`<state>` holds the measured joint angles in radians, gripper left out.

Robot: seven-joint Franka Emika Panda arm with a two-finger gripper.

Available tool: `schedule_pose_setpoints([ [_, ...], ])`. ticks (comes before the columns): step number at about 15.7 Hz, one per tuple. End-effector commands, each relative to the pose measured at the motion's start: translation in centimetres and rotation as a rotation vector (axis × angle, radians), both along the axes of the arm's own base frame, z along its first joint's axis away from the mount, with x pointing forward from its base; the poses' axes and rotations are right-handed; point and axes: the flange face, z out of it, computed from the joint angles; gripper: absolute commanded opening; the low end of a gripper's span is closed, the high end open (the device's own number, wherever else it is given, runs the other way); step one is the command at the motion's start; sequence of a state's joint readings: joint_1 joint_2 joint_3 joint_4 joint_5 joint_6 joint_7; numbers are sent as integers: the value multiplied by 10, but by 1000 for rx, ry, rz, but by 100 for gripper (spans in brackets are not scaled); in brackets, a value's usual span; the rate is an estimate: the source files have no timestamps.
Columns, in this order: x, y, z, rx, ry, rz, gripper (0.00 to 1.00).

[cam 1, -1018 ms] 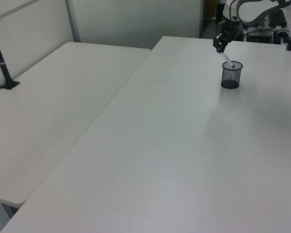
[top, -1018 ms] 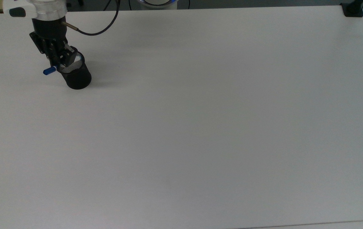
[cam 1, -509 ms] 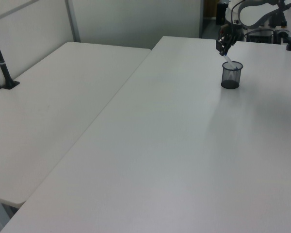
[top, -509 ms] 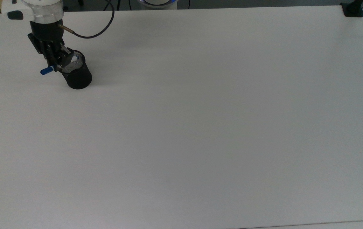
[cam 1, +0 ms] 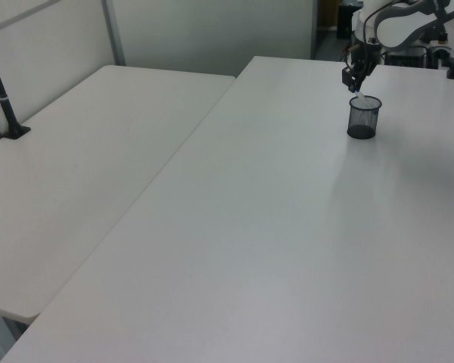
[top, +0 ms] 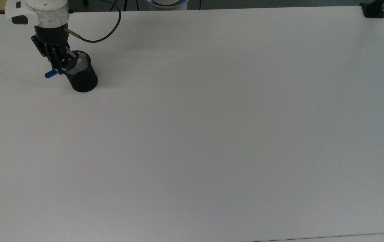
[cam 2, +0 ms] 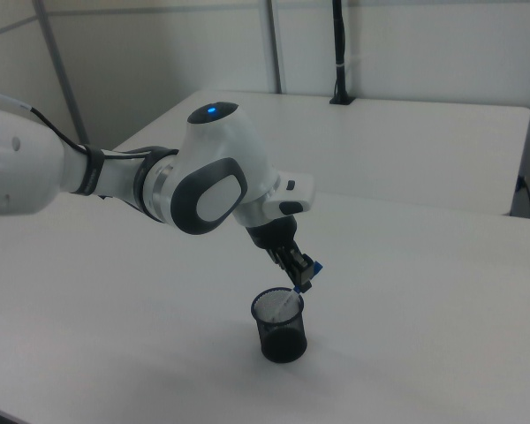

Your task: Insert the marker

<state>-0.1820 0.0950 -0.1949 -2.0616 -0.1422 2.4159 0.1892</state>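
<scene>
The marker was held tilted over the rim of a black mesh cup, its blue cap end projecting toward the top view's left and its white barrel sloping down into the cup's mouth, where a pale stretch of it showed through the mesh. In the left view the marker appeared as a short white sliver at the cup's upper edge; how deep its lower end reached could not be made out. Any printing on the barrel was too small to read, and no brand or label was legible elsewhere. The gripper was clamped on the marker, its black fingers pressed against the barrel just above the cup's rim; in the right view the gripper pointed down and toward the right view's right, with a spot of blue at its tip. The cup stood upright on a white table, near the corner at the top view's upper left. The arm's white and grey housing carried a small blue light on top, and its near segments were cut off at the right view's left edge. A dark cable looped from the wrist toward the table's far edge. A second white table adjoined on the left view's left.
</scene>
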Motion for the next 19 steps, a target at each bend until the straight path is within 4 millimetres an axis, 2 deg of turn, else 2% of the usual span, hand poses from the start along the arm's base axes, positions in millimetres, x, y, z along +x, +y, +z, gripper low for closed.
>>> schedule_pose_setpoints([
  [1,-4,0,-5,-15,-7,-5,25],
  [5,-3,-1,-4,-7,-15,-24,73],
  [7,-3,-2,1,-1,-23,-34,90],
  [8,-1,-2,10,-2,-35,-36,98],
  [11,8,9,36,7,-18,-41,100],
  [13,16,24,57,23,22,-29,100],
  [16,30,72,88,72,56,24,100],
  [19,35,118,119,102,130,83,100],
])
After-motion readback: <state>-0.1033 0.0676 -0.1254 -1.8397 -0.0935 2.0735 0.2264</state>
